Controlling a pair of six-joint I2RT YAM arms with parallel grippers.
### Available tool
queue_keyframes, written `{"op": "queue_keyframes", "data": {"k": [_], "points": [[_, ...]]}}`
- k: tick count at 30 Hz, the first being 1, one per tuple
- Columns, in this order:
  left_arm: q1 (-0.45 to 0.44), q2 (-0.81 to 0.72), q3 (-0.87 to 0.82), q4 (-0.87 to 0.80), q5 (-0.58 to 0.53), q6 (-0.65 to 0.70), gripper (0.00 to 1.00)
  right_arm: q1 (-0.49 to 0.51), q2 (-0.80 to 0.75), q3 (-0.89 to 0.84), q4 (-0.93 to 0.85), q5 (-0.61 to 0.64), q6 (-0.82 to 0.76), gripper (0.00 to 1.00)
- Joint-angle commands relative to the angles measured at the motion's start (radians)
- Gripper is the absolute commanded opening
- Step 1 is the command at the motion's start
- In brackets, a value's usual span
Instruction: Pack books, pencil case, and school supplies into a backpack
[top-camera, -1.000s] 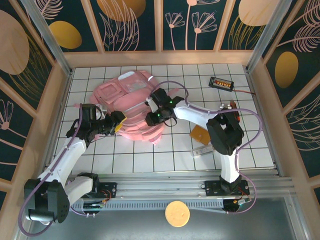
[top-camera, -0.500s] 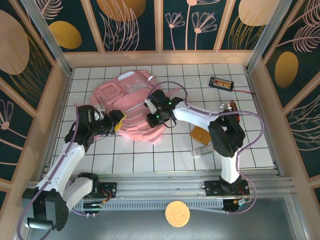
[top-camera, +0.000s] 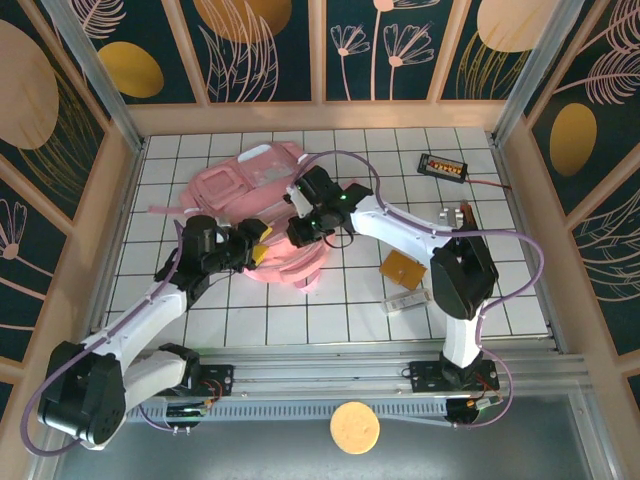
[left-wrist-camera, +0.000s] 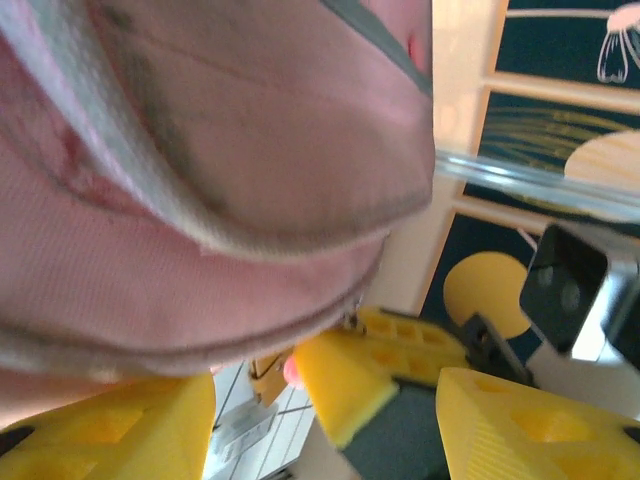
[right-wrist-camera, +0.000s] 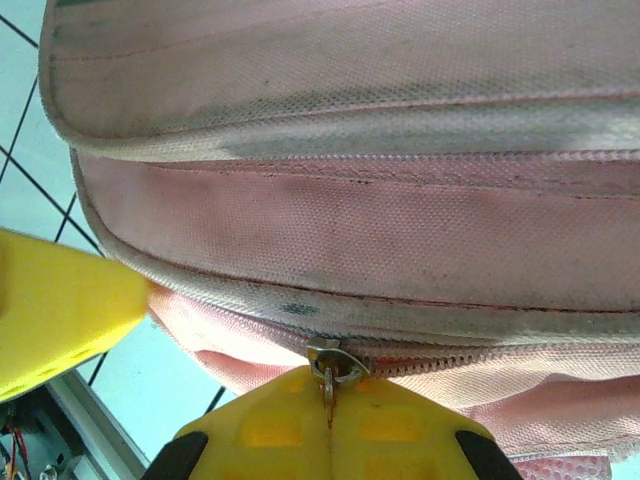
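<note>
The pink backpack lies at the back left of the table, and its fabric fills much of both wrist views. My right gripper is shut on the metal zipper pull at the bag's near edge. My left gripper is open just left of it, its yellow fingers apart under the fabric with nothing between them. A flat orange-brown book and a whitish block of school supplies lie to the right. The pencil case is out of view.
A black gadget with orange digits and a red wire sits at the back right. Wooden walls ring the tiled table. A yellow disc lies below the front rail.
My left arm has swung right, bringing its gripper up against the backpack's near edge beside the right gripper. The right gripper has closed on the zipper pull and shifted slightly back and left.
</note>
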Motion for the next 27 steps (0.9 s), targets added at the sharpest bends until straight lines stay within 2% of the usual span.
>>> {"op": "queue_keyframes", "data": {"k": [1, 7, 12, 15, 17, 18, 20, 21, 27], "points": [[-0.008, 0.028, -0.010, 0.119, -0.055, -0.086, 0.60, 0.037, -0.057, 0.041, -0.025, -0.048, 0.014, 0.00], [-0.016, 0.071, -0.037, 0.184, -0.054, -0.144, 0.56, 0.069, -0.050, 0.069, -0.027, -0.042, 0.031, 0.00], [-0.024, 0.043, -0.094, 0.214, -0.090, -0.217, 0.47, 0.077, -0.028, 0.098, -0.039, -0.037, 0.036, 0.00], [-0.034, 0.015, -0.115, 0.221, -0.108, -0.286, 0.47, 0.083, -0.020, 0.109, -0.043, -0.020, 0.041, 0.00], [-0.042, -0.019, -0.119, 0.204, -0.133, -0.337, 0.54, 0.083, -0.016, 0.110, -0.044, -0.002, 0.047, 0.00], [-0.045, -0.047, -0.109, 0.160, -0.156, -0.345, 0.65, 0.083, -0.011, 0.111, -0.046, 0.002, 0.047, 0.00], [-0.048, -0.107, -0.086, 0.065, -0.201, -0.365, 0.94, 0.083, -0.003, 0.120, -0.049, 0.008, 0.051, 0.00], [-0.050, -0.137, -0.083, 0.035, -0.221, -0.376, 0.99, 0.083, 0.003, 0.126, -0.049, 0.007, 0.051, 0.00], [-0.057, -0.197, -0.138, 0.017, -0.240, -0.451, 0.99, 0.083, 0.030, 0.170, -0.044, -0.008, 0.057, 0.00]]}}
